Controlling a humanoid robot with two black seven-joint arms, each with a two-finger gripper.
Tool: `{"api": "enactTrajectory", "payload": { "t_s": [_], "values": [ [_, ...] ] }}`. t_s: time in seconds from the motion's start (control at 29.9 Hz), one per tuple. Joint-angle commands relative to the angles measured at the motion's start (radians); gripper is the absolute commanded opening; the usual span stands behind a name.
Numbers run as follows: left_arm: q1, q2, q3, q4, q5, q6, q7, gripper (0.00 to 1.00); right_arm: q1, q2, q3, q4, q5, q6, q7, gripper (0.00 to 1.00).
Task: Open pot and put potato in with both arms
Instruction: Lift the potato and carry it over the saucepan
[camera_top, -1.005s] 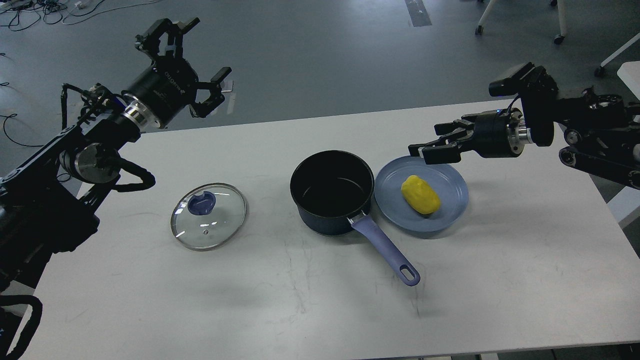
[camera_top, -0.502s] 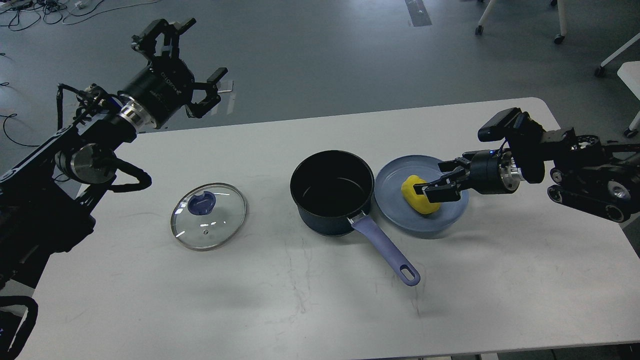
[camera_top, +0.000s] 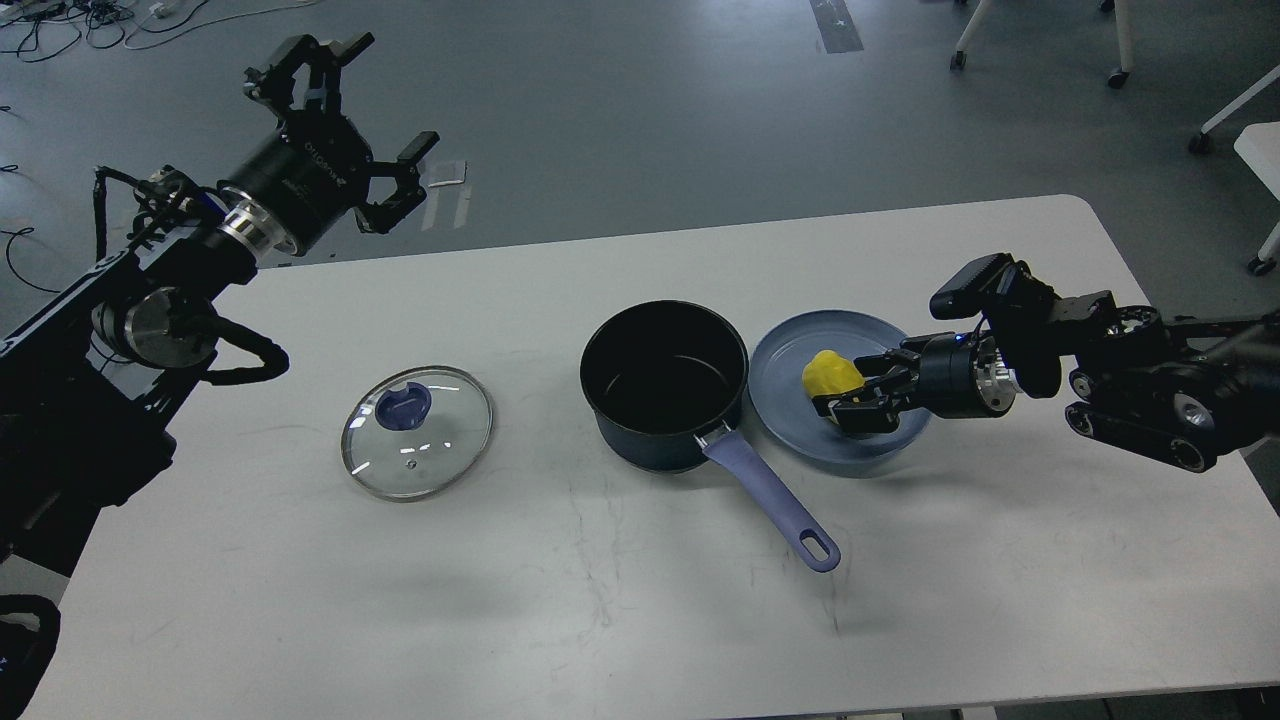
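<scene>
The dark open pot (camera_top: 664, 388) stands at the table's middle, its purple handle (camera_top: 772, 502) pointing to the front right. Its glass lid (camera_top: 417, 432) with a blue knob lies flat on the table to the left. The yellow potato (camera_top: 831, 373) lies on a blue plate (camera_top: 790, 365) right of the pot. My right gripper (camera_top: 848, 405) is low over the plate, its fingers spread around the potato's near part and hiding it. My left gripper (camera_top: 372, 105) is open and empty, raised beyond the table's back left corner.
The white table (camera_top: 640, 600) has bare room in front and at the right. Chair legs and cables are on the grey floor behind the table.
My right gripper has come down and left from above the plate onto the potato. The left arm has drifted slightly left. Pot, lid and potato have not moved.
</scene>
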Motion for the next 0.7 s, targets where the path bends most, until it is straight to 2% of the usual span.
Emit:
{"api": "enactTrajectory", "payload": {
  "t_s": [0.0,0.03,0.07,0.13,0.17,0.5,0.64,0.67],
  "values": [
    [0.000,0.005,0.003,0.000,0.000,0.000,-0.001,0.98,-0.002,0.023,-0.037,-0.024,0.000,0.000,0.000,0.41],
    [0.000,0.005,0.003,0.000,0.000,0.000,-0.001,0.98,-0.001,0.027,-0.040,-0.029,0.000,0.000,0.000,0.38],
    [0.000,0.005,0.004,0.001,0.001,0.000,-0.001,0.98,0.001,0.032,-0.043,-0.033,0.000,-0.001,0.000,0.31],
    [0.002,0.005,0.006,0.003,0.002,0.001,-0.001,0.98,0.008,0.033,-0.045,-0.035,0.000,-0.001,0.000,0.11],
    [0.002,0.005,0.006,0.003,0.002,0.003,-0.001,0.98,0.011,0.033,-0.043,-0.036,0.000,-0.001,0.000,0.09],
    [0.003,0.007,0.007,0.003,0.003,0.008,0.001,0.98,0.176,-0.022,-0.042,-0.024,0.005,-0.063,0.000,0.09],
    [0.003,0.005,0.007,0.003,0.005,0.008,0.001,0.98,0.245,0.019,-0.037,-0.032,0.005,-0.092,0.000,0.09],
    [0.003,0.005,0.007,0.003,0.003,0.008,0.001,0.98,0.255,0.064,-0.037,-0.036,0.008,-0.106,0.000,0.09]
  ]
}}
